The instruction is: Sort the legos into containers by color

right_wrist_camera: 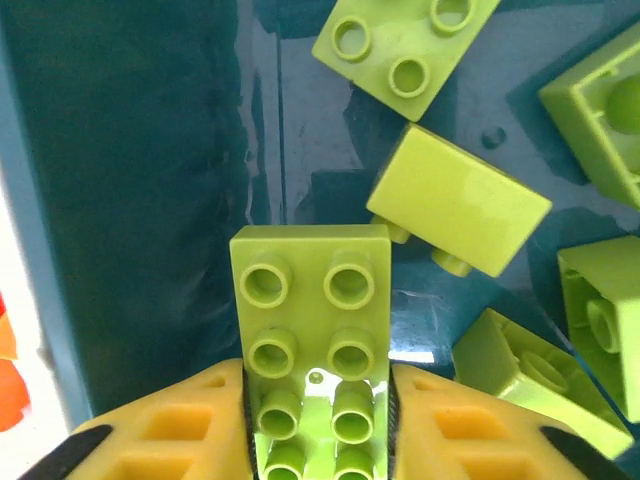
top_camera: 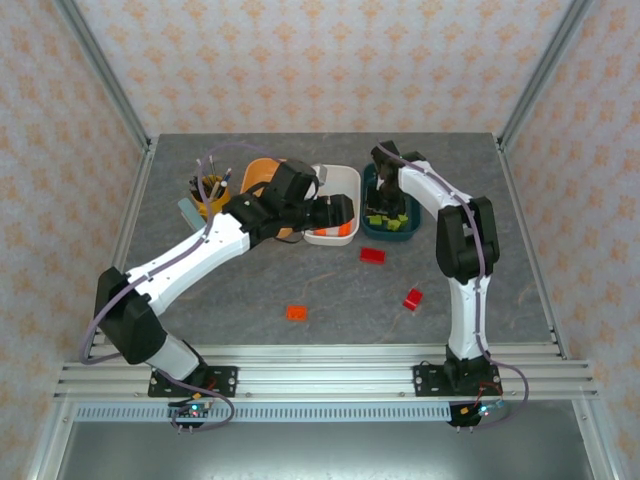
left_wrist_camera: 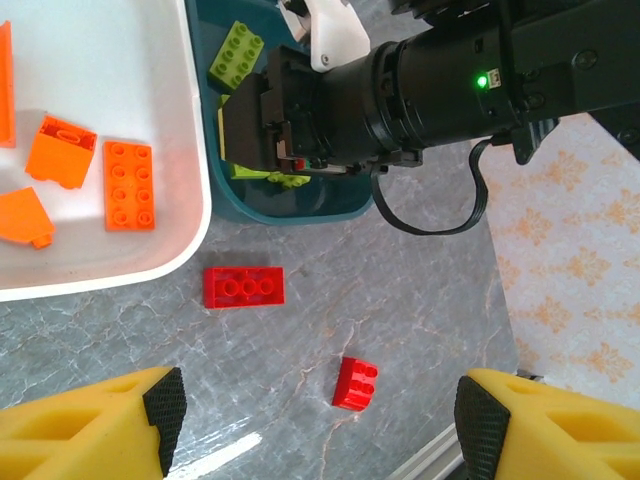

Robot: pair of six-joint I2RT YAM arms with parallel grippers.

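Observation:
My right gripper (right_wrist_camera: 317, 420) hangs low inside the dark teal container (right_wrist_camera: 120, 200), its yellow fingers pressed against both sides of a lime green lego (right_wrist_camera: 310, 290) with two rows of studs. Several more lime green legos (right_wrist_camera: 458, 200) lie loose in that tub. My left gripper (left_wrist_camera: 325, 415) stands open high above the white container. On the table lie a flat red lego (left_wrist_camera: 244, 287) and a small red lego (left_wrist_camera: 356, 383). The white container (left_wrist_camera: 100, 80) holds several orange legos (left_wrist_camera: 129, 185). One orange lego (top_camera: 297, 313) lies on the table in front. The orange container (top_camera: 255, 172) sits behind the left arm.
A yellow cup of pens (top_camera: 210, 192) stands at the back left beside the orange tub. The right arm's black wrist (left_wrist_camera: 440, 90) reaches over the teal tub (left_wrist_camera: 300, 205), close to my left gripper. A metal rail (top_camera: 320, 365) runs along the near table edge.

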